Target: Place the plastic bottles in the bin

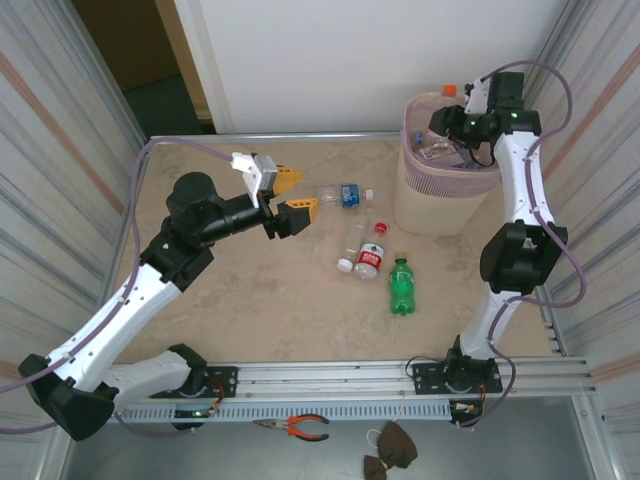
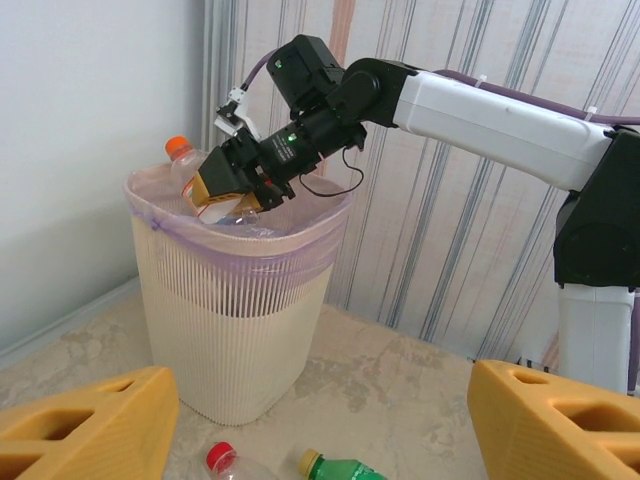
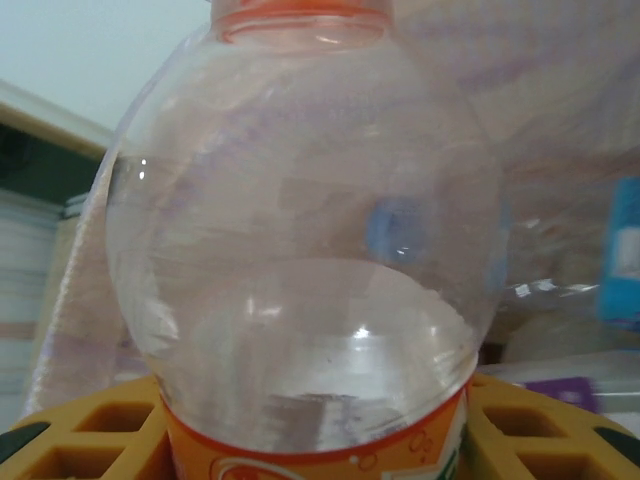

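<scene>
**Orange-capped bottle held at the bin's mouth; four bottles lie on the table beside the bin**

We see the right gripper [image 1: 452, 118] poised over the rim of the bin [image 1: 425, 205], its jaws closed on the body of the orange-capped bottle [image 1: 450, 91]. From the left wrist camera that gripper [image 2: 236, 188] sits right at the mouth of the bin [image 2: 230, 330], with the bottle [image 2: 181, 156] cap uppermost, just above the rim. From the right wrist camera the clear bottle [image 3: 300, 230] stands between the yellow fingers [image 3: 95, 430], an orange label band low on its body. A pink liner [image 2: 235, 257] with a purple edge folds over the bin's rim. Inside the bin we make out clear plastic [image 1: 437, 150] of other bottles, though we cannot count them.

The left gripper [image 1: 288, 198] hangs well to the left of the bin, jaws spread wide with nothing between them; in its own camera its fingers [image 2: 90, 425] frame the bin.

Four bottles lie on the table [image 1: 250, 300] to the left of the bin. The blue-labelled bottle [image 1: 345, 195] lies between the left gripper and the bin; the white-capped bottle [image 1: 350, 245] and the red-capped bottle [image 1: 371, 255] lie side by side; the green bottle [image 1: 401, 285] lies nearest the bin's base, on its near side. The pliers [image 1: 300, 427] lie well apart from the bin, past the rail at the near edge.
</scene>
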